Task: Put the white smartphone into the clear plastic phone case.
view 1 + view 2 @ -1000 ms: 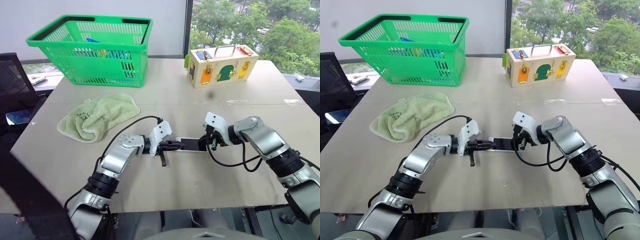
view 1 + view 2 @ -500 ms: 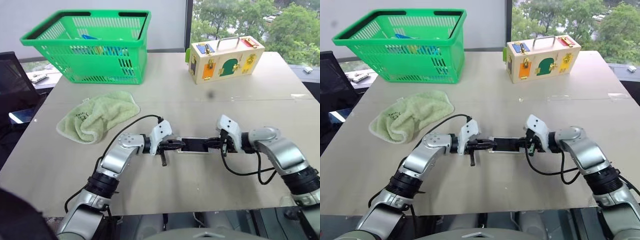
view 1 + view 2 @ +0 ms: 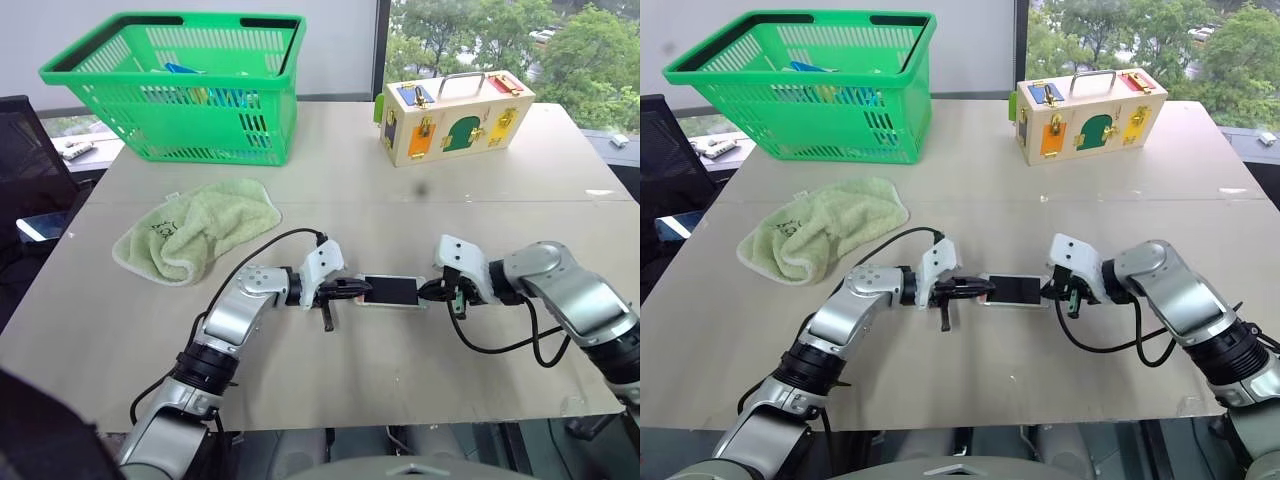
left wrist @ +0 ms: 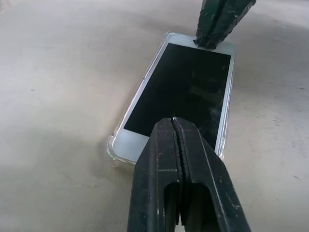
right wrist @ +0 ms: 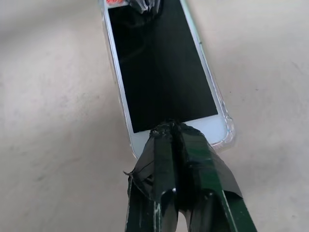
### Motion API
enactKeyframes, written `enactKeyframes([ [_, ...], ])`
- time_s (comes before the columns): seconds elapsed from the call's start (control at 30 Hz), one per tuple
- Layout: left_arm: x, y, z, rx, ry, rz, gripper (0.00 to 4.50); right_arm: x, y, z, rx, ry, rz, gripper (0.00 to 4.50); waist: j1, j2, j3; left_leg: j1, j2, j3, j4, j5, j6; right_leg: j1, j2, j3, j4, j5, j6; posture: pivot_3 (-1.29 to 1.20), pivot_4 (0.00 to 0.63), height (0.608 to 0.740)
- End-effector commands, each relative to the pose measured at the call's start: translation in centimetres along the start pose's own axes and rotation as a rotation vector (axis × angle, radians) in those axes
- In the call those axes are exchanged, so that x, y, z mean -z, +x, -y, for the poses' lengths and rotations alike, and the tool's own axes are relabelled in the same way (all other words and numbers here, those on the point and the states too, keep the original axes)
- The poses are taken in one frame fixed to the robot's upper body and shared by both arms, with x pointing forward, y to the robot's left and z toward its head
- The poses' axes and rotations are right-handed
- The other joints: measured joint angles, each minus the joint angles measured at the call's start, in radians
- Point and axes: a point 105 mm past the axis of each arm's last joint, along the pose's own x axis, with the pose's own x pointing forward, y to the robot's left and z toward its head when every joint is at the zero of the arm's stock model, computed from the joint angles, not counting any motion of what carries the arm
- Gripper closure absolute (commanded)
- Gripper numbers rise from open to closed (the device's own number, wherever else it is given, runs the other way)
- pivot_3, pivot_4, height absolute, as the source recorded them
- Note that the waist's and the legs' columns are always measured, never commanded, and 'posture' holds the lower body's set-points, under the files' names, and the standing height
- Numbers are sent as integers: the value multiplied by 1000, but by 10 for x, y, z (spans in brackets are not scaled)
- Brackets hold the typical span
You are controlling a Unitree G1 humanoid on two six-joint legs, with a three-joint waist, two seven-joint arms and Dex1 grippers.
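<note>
Where the two arms meet near the front of the desk [image 3: 400,200], the white smartphone [image 3: 392,291] lies flat with its black screen facing up. It has white ends and round corners. The clear plastic phone case [image 4: 112,146] shows as a thin shiny rim hugging the phone's edges and corners, so the phone sits inside it. The left gripper [image 4: 175,121] has its jaws pressed tight together, tip resting on one end of the phone. The right gripper [image 5: 170,126] also has its jaws tight together, tip on the other end.
</note>
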Motion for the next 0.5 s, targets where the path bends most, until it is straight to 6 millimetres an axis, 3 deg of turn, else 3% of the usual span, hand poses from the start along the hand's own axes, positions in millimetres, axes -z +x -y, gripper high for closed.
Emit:
enactKeyframes([
  [0.03,17,1,2,-1,-32,-53,4475,49,22,-23,-122,103,-199,4500,0,-1,0,0,0,0,0,0,0,0,0,0,0,0,0,0,150,740],
  [0.5,13,2,6,6,-29,-49,4475,67,47,-40,-304,3,-377,4500,0,-12,-14,1,2,-3,-1,0,0,1,-1,-2,-1,0,-1,0,150,740],
])
